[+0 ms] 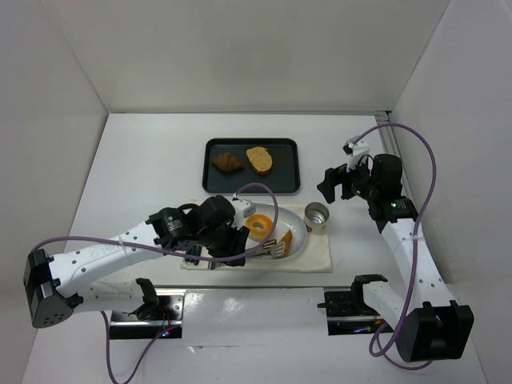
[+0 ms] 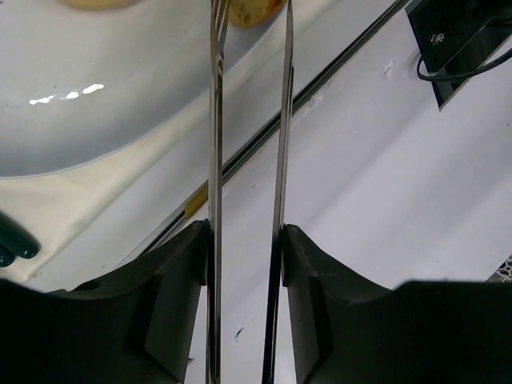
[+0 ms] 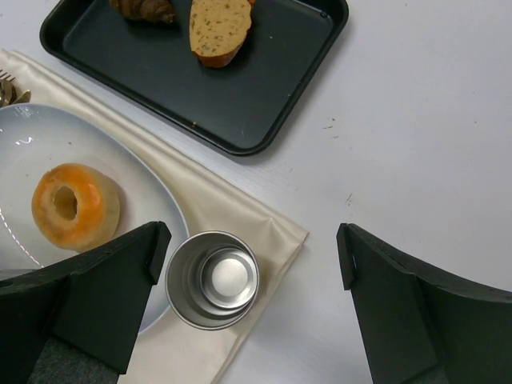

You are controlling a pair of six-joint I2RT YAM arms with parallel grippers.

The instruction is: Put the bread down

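Note:
My left gripper (image 1: 230, 244) is shut on a pair of metal tongs (image 1: 264, 250); in the left wrist view (image 2: 246, 240) its fingers press on the two tong arms (image 2: 214, 160). The tong tips reach a toasted bread piece (image 1: 282, 242) at the near right of the white plate (image 1: 298, 232), and the piece shows at the top of the left wrist view (image 2: 250, 10). A ring-shaped bun (image 1: 258, 226) lies on the plate. My right gripper (image 1: 338, 186) is open and empty, above the metal cup (image 3: 213, 280).
A black tray (image 1: 282, 148) at the back holds a croissant (image 1: 228, 162) and a bread slice (image 1: 258, 159). The plate and the metal cup (image 1: 317, 216) stand on a cream cloth (image 1: 316, 258). White walls enclose the table on three sides.

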